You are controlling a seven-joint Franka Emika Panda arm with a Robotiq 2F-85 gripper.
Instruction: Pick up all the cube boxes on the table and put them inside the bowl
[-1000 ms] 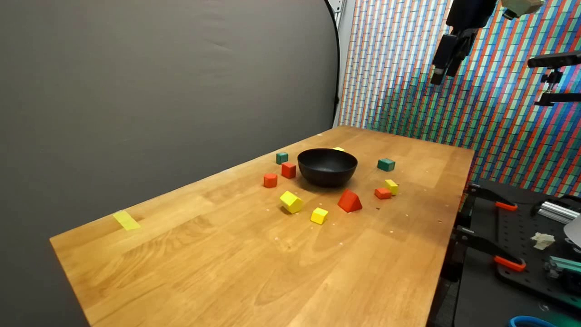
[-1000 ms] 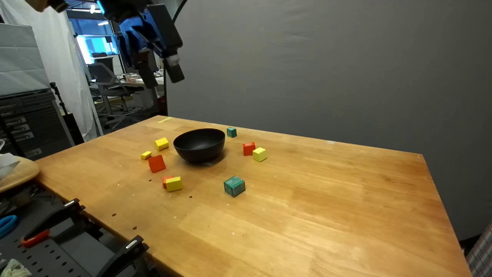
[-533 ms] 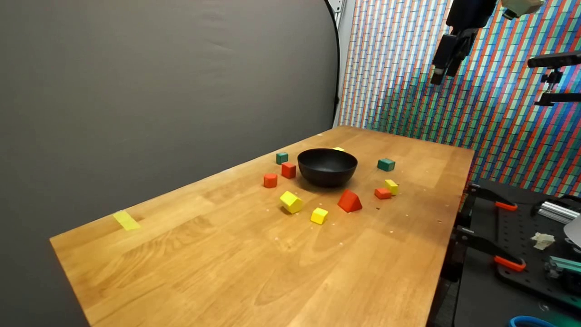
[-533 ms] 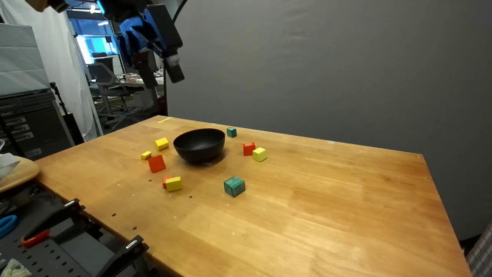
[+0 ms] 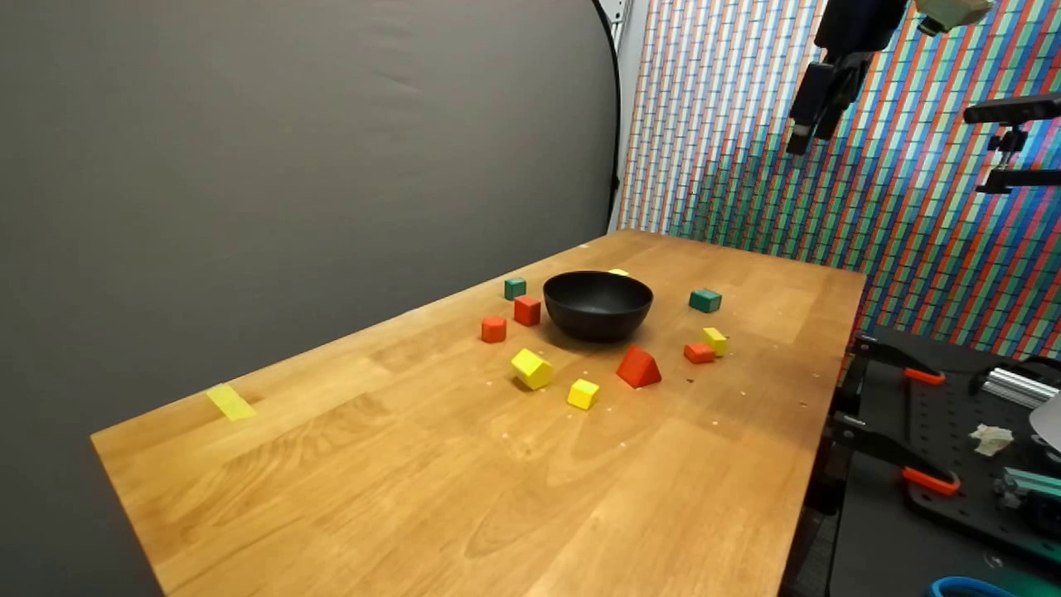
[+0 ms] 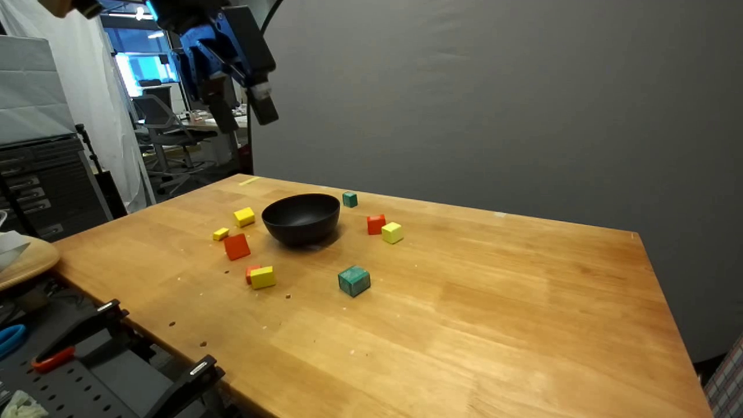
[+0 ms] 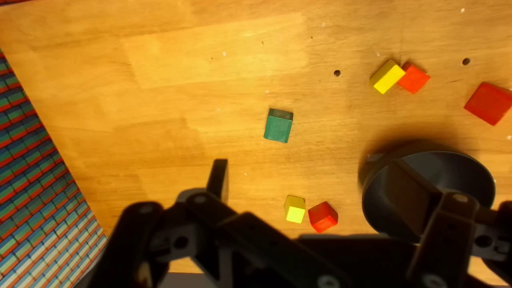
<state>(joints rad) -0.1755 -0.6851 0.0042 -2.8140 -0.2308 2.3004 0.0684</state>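
Observation:
Loose cube boxes are scattered round the black bowl (image 5: 598,319) on the wooden table (image 6: 493,325). In an exterior view, a green cube (image 6: 354,281) lies in front, a yellow block (image 6: 263,277) partly covers a red one (image 6: 251,273), and a red cube (image 6: 376,224) sits beside a pale yellow cube (image 6: 392,233). A red wedge-like block (image 5: 638,367) and two yellow blocks (image 5: 532,369) lie on another side. No cube shows inside the bowl. High above the table hangs my gripper (image 6: 248,121), open, nothing between its fingers; in the wrist view one finger (image 7: 218,178) stands well apart from the other.
A flat yellow strip (image 5: 231,402) is stuck near a table corner. Black clamps with orange tips (image 5: 924,377) grip one table edge, beside a dark perforated board (image 5: 945,423). A grey backdrop (image 6: 493,116) rises behind the table. A round wooden surface (image 6: 26,267) juts in at one side.

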